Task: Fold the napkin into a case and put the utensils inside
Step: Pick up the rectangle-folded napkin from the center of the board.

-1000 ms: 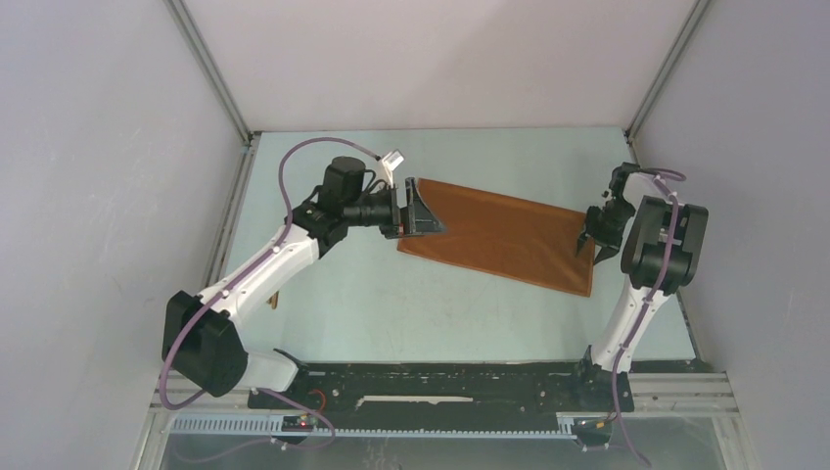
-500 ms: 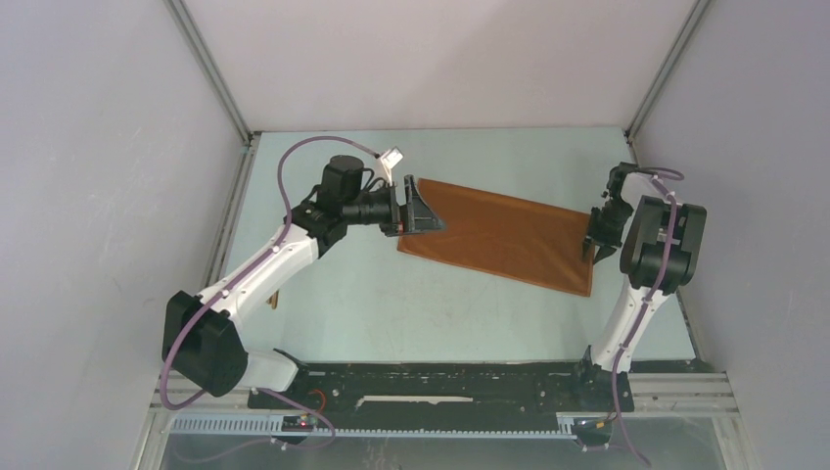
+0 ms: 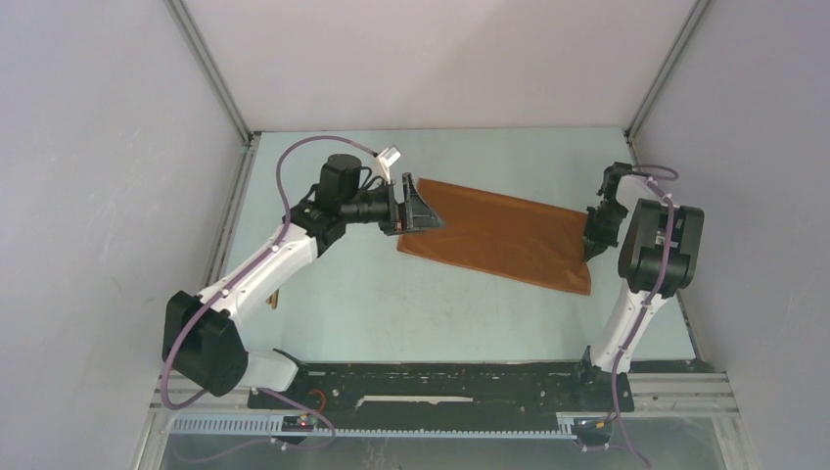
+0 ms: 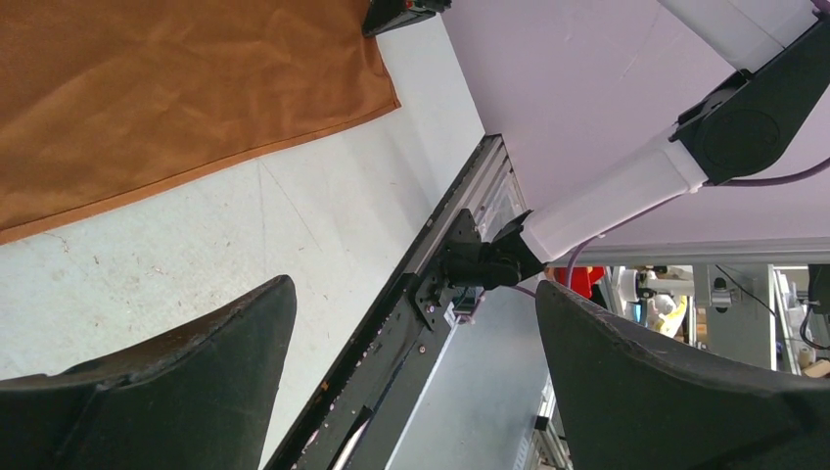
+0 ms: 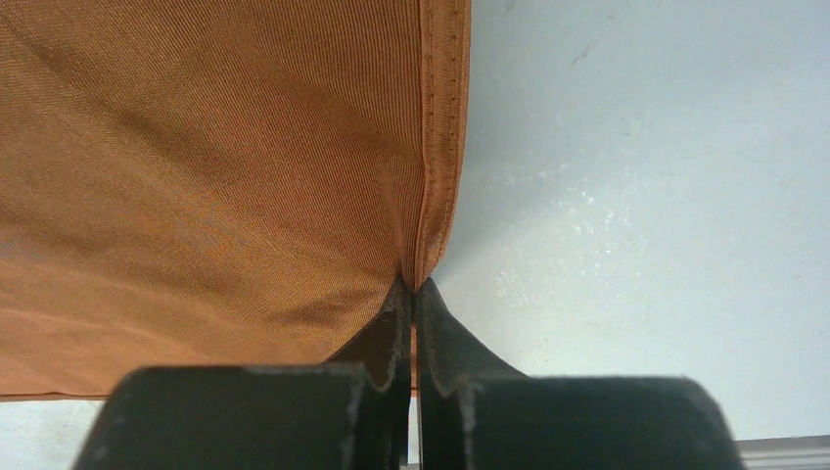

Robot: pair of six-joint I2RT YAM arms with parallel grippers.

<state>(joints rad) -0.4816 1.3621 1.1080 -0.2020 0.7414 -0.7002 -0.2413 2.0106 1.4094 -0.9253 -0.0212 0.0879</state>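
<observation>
On the table (image 3: 411, 304), flat rust-orange napkin (image 3: 494, 235)

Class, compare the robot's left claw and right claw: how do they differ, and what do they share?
The left claw stands wide open; the right claw is shut. The left claw holds nothing; the right claw pinches the hemmed edge of the napkin. The left claw is at the napkin's left end, the right claw at its right end. Both are black and two-fingered.

Plain rust-orange napkin (image 3: 494, 238), pale blue-grn table (image 3: 391, 294) w/ scuffs.
</observation>
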